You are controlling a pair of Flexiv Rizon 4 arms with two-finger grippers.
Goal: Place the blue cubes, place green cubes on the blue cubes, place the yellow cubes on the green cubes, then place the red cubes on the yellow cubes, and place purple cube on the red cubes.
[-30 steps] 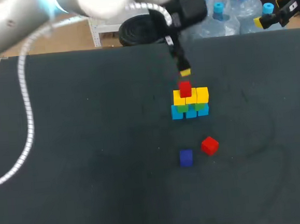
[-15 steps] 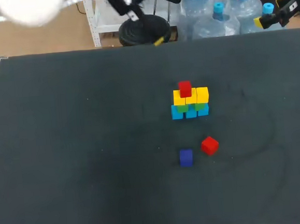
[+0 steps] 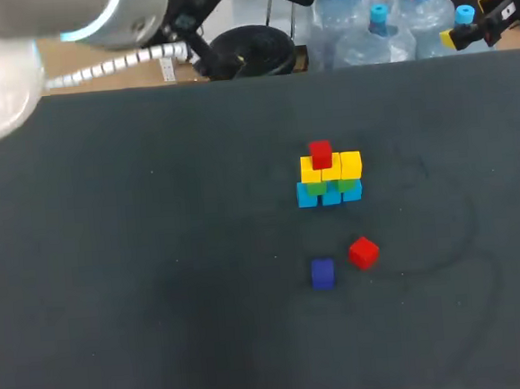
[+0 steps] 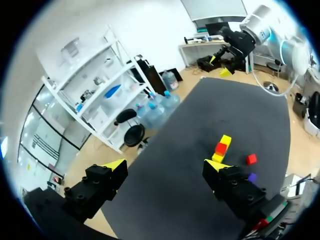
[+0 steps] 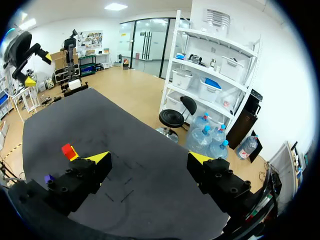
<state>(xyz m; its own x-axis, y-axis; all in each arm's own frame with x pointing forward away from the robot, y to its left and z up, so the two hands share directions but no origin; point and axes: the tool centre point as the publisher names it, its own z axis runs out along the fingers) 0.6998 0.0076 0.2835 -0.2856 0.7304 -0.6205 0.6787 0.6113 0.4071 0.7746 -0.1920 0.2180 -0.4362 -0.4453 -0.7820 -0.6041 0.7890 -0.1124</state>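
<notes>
Left gripper point(image 4: 165, 167) and right gripper point(image 5: 150, 159) gape empty, parked clear of the stack point(image 3: 329, 180). Loose red cube point(image 3: 364, 252) waits near the middle of the tabletop point(image 3: 157, 257), unplaced.

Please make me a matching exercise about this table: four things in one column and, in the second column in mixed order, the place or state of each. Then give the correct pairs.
Things:
1. purple cube
2. yellow cubes
3. blue cubes
4. left gripper

Places or states:
a. bottom row of the stack, on the table
b. open, holding nothing
c. apart from the stack, beside the loose red cube
d. directly under the stacked red cube

Pairs: 1-c, 2-d, 3-a, 4-b.
</notes>
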